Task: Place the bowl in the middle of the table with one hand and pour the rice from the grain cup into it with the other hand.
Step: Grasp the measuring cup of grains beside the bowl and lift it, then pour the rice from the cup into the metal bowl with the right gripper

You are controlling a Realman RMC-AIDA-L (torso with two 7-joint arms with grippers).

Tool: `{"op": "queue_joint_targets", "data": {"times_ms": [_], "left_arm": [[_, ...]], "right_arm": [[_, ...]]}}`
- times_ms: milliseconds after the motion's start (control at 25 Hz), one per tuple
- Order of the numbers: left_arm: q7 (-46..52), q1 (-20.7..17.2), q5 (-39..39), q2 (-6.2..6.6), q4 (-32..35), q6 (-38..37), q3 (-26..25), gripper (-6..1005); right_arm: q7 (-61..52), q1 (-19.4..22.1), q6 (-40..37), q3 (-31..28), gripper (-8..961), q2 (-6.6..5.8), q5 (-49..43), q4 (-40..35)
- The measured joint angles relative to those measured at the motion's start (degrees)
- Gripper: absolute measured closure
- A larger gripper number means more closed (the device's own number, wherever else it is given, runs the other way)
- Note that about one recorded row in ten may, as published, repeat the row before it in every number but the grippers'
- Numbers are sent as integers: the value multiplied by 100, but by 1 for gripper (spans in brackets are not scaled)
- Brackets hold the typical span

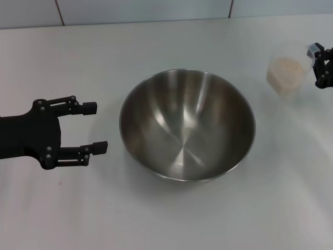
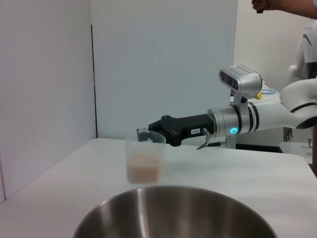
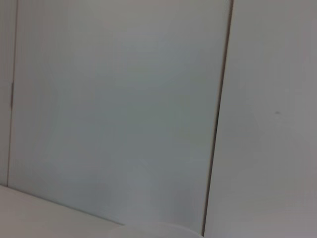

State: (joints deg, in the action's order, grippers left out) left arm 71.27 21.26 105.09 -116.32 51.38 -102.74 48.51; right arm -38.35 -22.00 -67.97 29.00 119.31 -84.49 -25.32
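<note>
One bowl (image 1: 188,125), one cup (image 1: 287,73), two claws, one desk (image 1: 171,219). Your bowl sits upright about mid-desk, nothing in it; in the left wrist view only its far rim (image 2: 176,210) shows, the rest cut off. Your cup stands upright toward the far right corner of the desk, well apart from the bowl, rice (image 1: 286,66) filling roughly the lower half. It's see-through, so its edges are hard to make out against the desk. Your left claw (image 1: 92,127) hangs near the desk's left edge, fingers spread wide, holding nothing, tips pointing at the bowl but not touching. Your right claw (image 1: 321,65) is at the right edge, mostly cut off in the head view; it's shut on the cup's rim, gripping it. Left wrist view shows it (image 2: 143,134) to the right of the cup, fingertips at the rim. Right wrist view shows mostly wall panels, with a strip of desk at the bottom.
</note>
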Motion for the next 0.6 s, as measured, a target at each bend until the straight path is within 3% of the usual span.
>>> {"op": "queue_joint_targets", "data": {"times_ms": [360, 600], "left_arm": [[15, 22, 0, -5, 14, 0, -5, 194], [131, 48, 2, -57, 121, 4, -106, 194]], "right_arm": [[5, 57, -628, 28, 934, 15, -9, -677], [427, 197, -1146, 489, 935, 24, -5, -1464]]}}
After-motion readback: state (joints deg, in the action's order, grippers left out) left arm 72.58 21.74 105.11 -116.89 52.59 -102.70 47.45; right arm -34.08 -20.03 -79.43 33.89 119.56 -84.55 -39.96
